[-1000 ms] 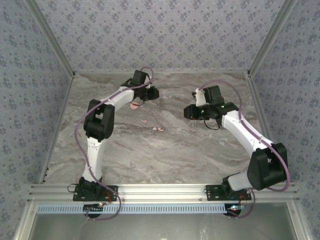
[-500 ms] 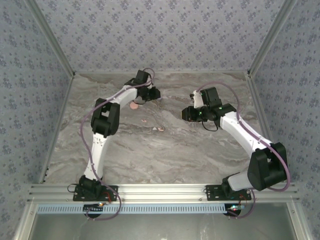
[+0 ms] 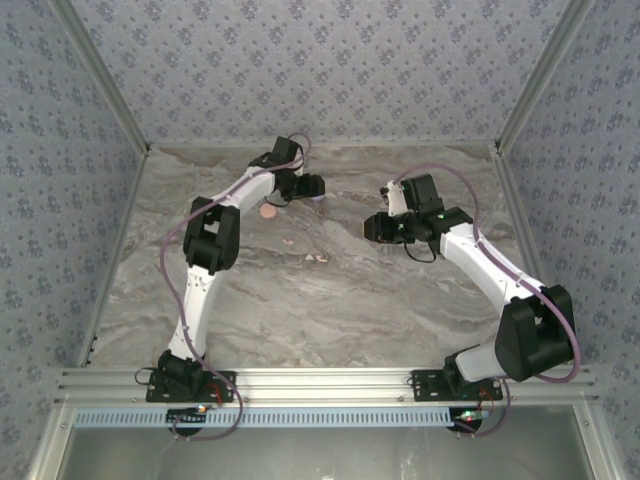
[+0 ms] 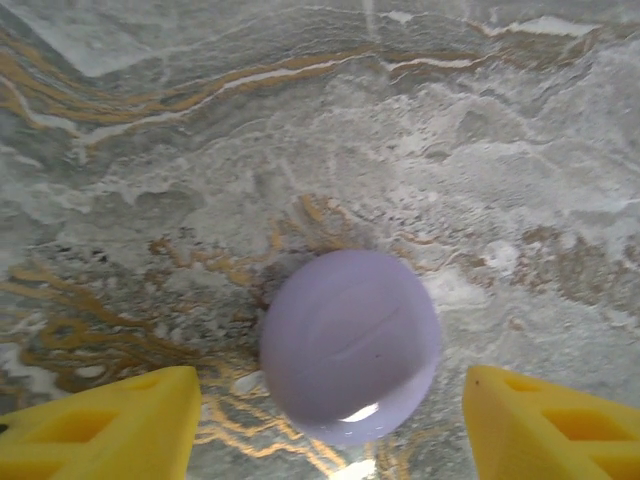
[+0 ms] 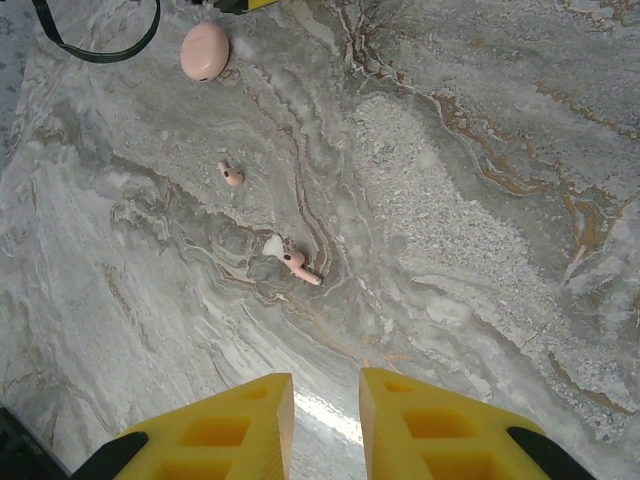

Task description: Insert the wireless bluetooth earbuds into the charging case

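lilac round case (image 4: pixel 350 345), pink round case (image 5: pixel 204 50), pink earbuds (image 5: pixel 299 267), yellow gripper fingers (image 4: pixel 105 425), grey gold-veined marble table (image 5: pixel 480 200)

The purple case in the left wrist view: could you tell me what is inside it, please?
That cannot be seen. The purple case lies closed on the marble table between the open left hand's yellow fingers, so only its smooth lid shows.

The marble table (image 5: pixel 480 250) carries 2 pinkish earbuds (image 5: pixel 300 267), a pink case (image 5: pixel 204 50) and a lilac case (image 4: pixel 350 345).
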Available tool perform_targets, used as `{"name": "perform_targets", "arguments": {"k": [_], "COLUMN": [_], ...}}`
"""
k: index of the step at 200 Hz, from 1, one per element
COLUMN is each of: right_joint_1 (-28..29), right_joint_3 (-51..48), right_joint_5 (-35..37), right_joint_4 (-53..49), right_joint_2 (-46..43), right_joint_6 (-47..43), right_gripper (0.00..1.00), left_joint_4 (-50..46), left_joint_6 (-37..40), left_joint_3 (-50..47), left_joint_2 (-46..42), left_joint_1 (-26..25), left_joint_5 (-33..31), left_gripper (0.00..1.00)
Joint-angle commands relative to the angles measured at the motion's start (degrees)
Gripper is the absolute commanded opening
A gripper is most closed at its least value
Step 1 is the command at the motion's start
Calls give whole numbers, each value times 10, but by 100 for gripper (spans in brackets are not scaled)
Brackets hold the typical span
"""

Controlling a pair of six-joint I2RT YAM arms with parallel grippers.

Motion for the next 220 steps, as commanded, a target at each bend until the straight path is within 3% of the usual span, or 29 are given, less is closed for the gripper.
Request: {"name": "perform_targets", "arguments": {"k": [1,72,129,220], "right_joint_1": [2,0,-1,-1], "right_joint_3": [-6,-7,-7,-7], "right_joint_5": [12,26,31,33], "right_joint_4": [-8,-20,-23,-27], "right_joint_2": [-6,-3,-3,-4], "right_joint_6": [-2,-10,-12,-12], "right_gripper": [27,28,31,32], "left_joint_4": [-46,-65,-86,-72], "left_joint_6": [49,96,81,68], "left_joint_3": [12,-114,-170,-205], "left_joint_2": [-57,-192,-215,-167], "left_joint_1": [2,11,25,46], "left_joint_5": [-49,-156,-228,-205], "left_gripper": [70,73,78,84]}}
